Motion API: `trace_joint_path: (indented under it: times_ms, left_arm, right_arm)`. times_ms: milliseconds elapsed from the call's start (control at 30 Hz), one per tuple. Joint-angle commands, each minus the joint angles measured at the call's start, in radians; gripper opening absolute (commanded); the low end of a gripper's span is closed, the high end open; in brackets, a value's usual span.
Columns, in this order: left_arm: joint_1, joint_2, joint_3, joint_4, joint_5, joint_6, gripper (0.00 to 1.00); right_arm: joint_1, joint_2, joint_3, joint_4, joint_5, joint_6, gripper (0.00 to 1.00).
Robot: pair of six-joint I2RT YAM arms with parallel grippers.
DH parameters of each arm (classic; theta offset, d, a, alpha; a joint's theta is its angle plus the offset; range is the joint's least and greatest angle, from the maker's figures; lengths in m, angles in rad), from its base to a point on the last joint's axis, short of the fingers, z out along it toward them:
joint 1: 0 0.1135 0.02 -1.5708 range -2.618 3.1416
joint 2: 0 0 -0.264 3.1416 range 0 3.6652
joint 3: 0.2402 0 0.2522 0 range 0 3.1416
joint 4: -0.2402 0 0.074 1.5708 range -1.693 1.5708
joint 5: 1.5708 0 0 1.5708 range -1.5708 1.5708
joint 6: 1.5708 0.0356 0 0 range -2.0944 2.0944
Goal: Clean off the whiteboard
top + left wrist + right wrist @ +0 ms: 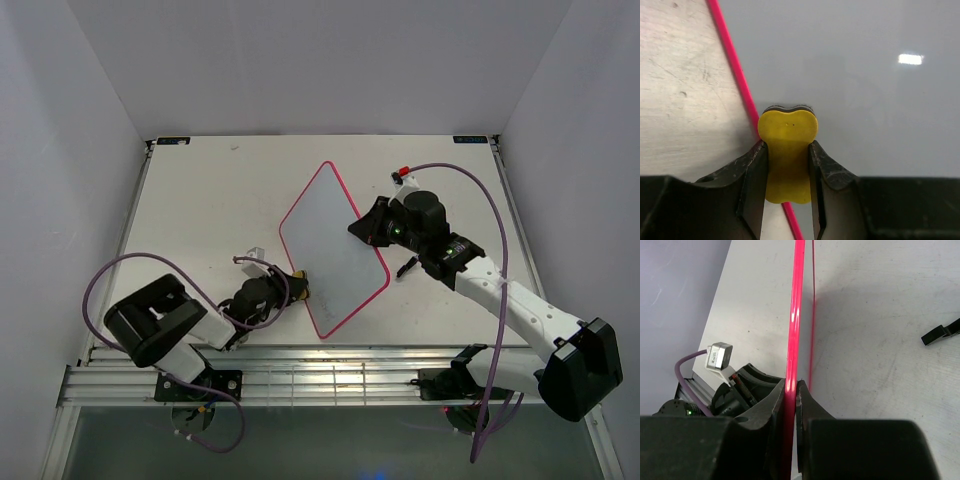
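L gripper (787, 152) pinching eraser (788, 131) on whiteboard (865, 95), R gripper (791, 390) clamped on frame (796, 305)

The whiteboard (333, 250) is a rounded-corner rectangle with a glossy white face and a thin pink-red frame. It sits mid-counter (200, 200), turned cornerwise like a diamond. The right hand (355, 229) pinches its right edge.

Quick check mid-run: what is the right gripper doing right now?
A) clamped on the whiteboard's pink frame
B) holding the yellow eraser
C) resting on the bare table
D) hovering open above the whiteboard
A: in the right wrist view the right gripper pinches the whiteboard by its pink frame from both sides; the yellow eraser sits in the left gripper.
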Motion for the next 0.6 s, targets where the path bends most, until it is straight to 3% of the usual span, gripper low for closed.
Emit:
trace_joint_path:
  times_ms: [0, 300, 567]
  left_arm:
    - [-0.101, -0.006, 0.038, -0.062, 0.086, 0.023, 0.00]
    - [-0.307, -0.241, 0.166, -0.251, -0.021, 0.070, 0.00]
    - [-0.307, -0.154, 0.128, -0.285, -0.100, 0.002, 0.00]
  right_arm:
    - [0.056, -0.022, 0.005, 0.203, -0.195, 0.093, 0.08]
    - [0.056, -0.028, -0.004, 0.204, -0.180, 0.096, 0.08]
    - [0.058, -0.026, -0.007, 0.212, -0.180, 0.106, 0.08]
